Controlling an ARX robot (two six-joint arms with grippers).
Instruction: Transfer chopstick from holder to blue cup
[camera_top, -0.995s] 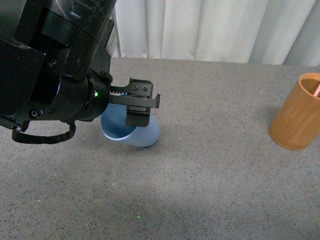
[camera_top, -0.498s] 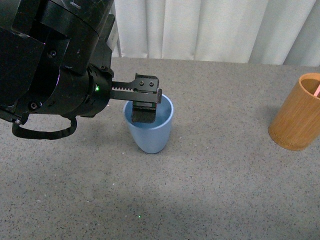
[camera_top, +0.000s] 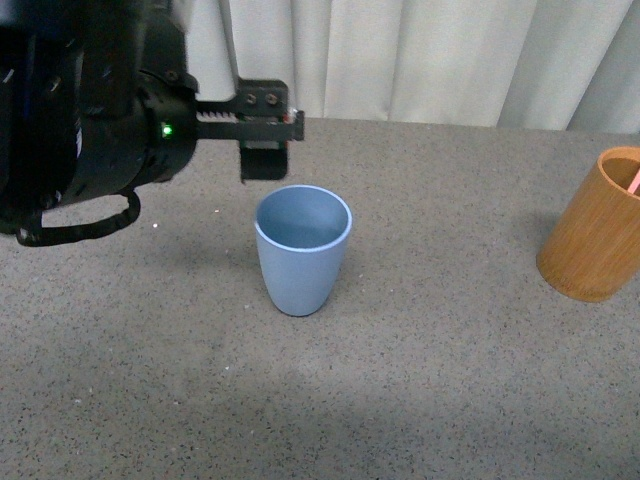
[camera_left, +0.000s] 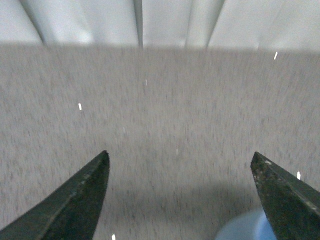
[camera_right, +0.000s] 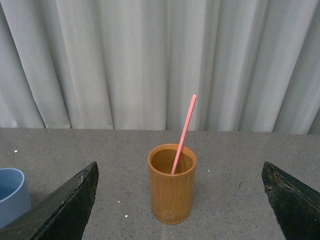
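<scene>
Left tool (camera_left: 179, 157) reads wide apart and empty on my feed, hanging over the grey speckled surface (camera_top: 450, 380) near the upright blue cup (camera_top: 302, 250). The right tool (camera_right: 180, 167) is spread too, facing the bamboo holder (camera_right: 172, 192). I see the pink chopstick (camera_right: 184, 132) leaning inside that holder, well apart from the cup, and a pale pleated curtain (camera_top: 450, 60) closes off the room behind.
</scene>
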